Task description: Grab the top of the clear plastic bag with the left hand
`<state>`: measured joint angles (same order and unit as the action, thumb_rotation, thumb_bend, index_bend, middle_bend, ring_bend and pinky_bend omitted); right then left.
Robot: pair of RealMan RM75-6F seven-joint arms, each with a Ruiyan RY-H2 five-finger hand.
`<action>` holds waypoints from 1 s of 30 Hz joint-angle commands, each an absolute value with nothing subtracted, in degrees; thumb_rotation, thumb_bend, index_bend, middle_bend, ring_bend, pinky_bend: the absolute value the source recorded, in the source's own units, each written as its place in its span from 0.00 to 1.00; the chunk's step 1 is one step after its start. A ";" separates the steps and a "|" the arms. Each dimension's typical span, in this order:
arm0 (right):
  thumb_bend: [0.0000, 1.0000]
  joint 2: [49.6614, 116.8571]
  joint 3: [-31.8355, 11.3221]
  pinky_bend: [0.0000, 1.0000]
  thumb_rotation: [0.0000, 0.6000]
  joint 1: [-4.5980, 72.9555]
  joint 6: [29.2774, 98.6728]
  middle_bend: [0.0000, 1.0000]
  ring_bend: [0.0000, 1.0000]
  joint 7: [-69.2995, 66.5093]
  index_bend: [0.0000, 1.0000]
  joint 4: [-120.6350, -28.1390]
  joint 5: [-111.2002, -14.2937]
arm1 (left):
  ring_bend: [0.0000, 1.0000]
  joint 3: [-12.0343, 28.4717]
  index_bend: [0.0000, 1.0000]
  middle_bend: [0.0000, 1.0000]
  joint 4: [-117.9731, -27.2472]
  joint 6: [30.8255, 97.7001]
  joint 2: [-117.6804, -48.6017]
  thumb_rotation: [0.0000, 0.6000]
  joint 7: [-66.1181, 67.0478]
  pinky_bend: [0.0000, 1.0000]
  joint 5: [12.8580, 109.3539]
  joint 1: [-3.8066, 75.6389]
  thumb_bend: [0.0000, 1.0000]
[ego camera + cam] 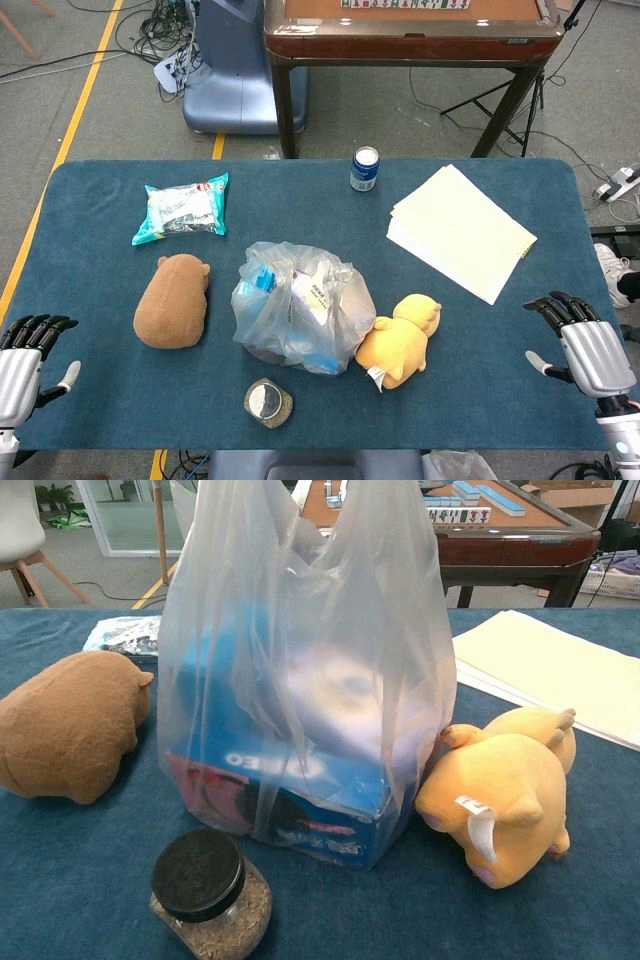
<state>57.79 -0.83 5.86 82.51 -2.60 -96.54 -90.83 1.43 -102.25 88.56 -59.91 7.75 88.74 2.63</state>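
Observation:
The clear plastic bag [300, 305] stands upright in the middle of the blue table, filled with snack packs; in the chest view the bag [300, 670] fills the centre and its handles rise out of frame at the top. My left hand [25, 360] hovers above the table's near left corner, fingers apart, holding nothing, far left of the bag. At the near right edge my right hand [585, 345] is likewise open and holds nothing. Neither hand shows in the chest view.
A brown plush [172, 300] lies left of the bag and a yellow plush [400, 340] touches its right side. A small dark-lidded jar [268, 402] sits in front. Behind are a snack packet [183, 208], a can [365, 168] and cream paper sheets [460, 232].

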 commanded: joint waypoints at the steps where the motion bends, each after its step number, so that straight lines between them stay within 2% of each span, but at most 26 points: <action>1: 0.18 57.77 -0.83 0.21 1.00 5.80 82.57 0.27 0.14 -2.51 0.27 -96.61 -90.76 | 0.16 1.50 0.26 0.23 -102.16 88.38 -59.91 1.00 7.59 0.11 88.63 2.75 0.30; 11: 0.18 56.97 -1.02 0.21 1.00 5.56 83.47 0.27 0.14 -2.06 0.27 -97.27 -90.99 | 0.16 1.81 0.24 0.23 -101.54 85.04 -58.09 1.00 1.62 0.11 89.08 4.97 0.30; 16: 0.18 56.69 -1.09 0.21 1.00 5.50 83.98 0.27 0.14 -2.22 0.27 -97.53 -91.42 | 0.16 2.23 0.21 0.23 -101.24 81.19 -54.48 1.00 -8.50 0.11 91.21 8.34 0.30; 21: 0.18 56.77 -0.96 0.21 1.00 5.53 83.85 0.27 0.14 -2.16 0.27 -97.65 -91.58 | 0.16 2.65 0.17 0.22 -102.21 77.80 -50.29 1.00 -18.83 0.11 94.32 12.26 0.24; 22: 0.18 56.76 -0.98 0.21 1.00 5.53 83.88 0.27 0.14 -2.05 0.27 -97.73 -91.60 | 0.16 2.78 0.17 0.22 -102.69 77.04 -49.27 0.97 -21.83 0.11 95.12 13.32 0.23; 23: 0.18 56.75 -1.00 0.21 1.00 5.53 83.94 0.27 0.14 -1.96 0.27 -97.81 -91.65 | 0.16 2.89 0.17 0.22 -103.06 76.50 -48.53 0.88 -24.05 0.11 95.62 14.10 0.22; 25: 0.18 56.73 -1.04 0.21 1.00 5.50 84.12 0.27 0.14 -1.80 0.27 -98.00 -91.75 | 0.15 3.16 0.16 0.21 -103.95 75.56 -46.99 0.61 -29.78 0.11 97.19 15.99 0.20; 28: 0.18 56.78 -1.04 0.21 1.00 5.47 84.10 0.27 0.14 -1.59 0.27 -98.17 -91.66 | 0.15 3.55 0.16 0.21 -104.68 74.92 -45.58 0.44 -38.70 0.11 99.59 18.71 0.17; 30: 0.18 56.82 -1.03 0.21 1.00 5.49 84.02 0.27 0.14 -1.46 0.27 -98.25 -91.60 | 0.15 3.65 0.16 0.21 -104.96 74.57 -45.00 0.37 -44.08 0.11 101.11 20.40 0.16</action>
